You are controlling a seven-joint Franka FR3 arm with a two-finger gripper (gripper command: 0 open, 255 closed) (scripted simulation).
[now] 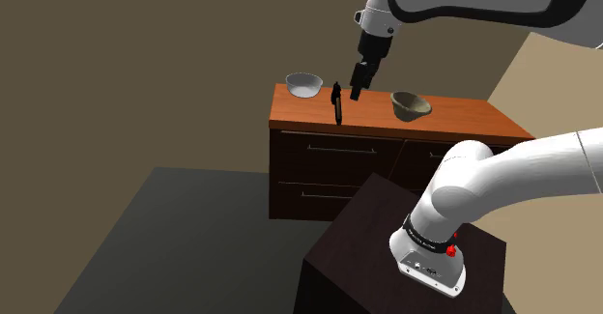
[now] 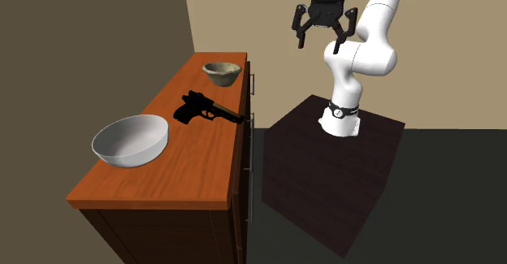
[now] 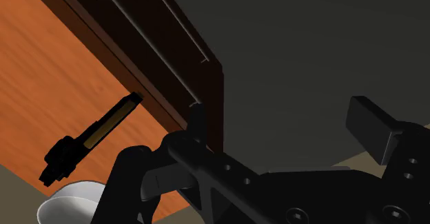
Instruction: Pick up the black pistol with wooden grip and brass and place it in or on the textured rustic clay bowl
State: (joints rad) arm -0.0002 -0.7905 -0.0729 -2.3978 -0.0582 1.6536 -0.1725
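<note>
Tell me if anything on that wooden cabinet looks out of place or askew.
Only the pistol stands out: it rests upright, grip down, on the cabinet top, its muzzle reaching the front edge. The clay bowl and white bowl sit upright, nothing spilled.

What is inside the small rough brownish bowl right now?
Nothing shows inside the small rough brownish bowl, though its near rim hides the very bottom. The black pistol lies on the orange wooden cabinet top, apart from it.
</note>
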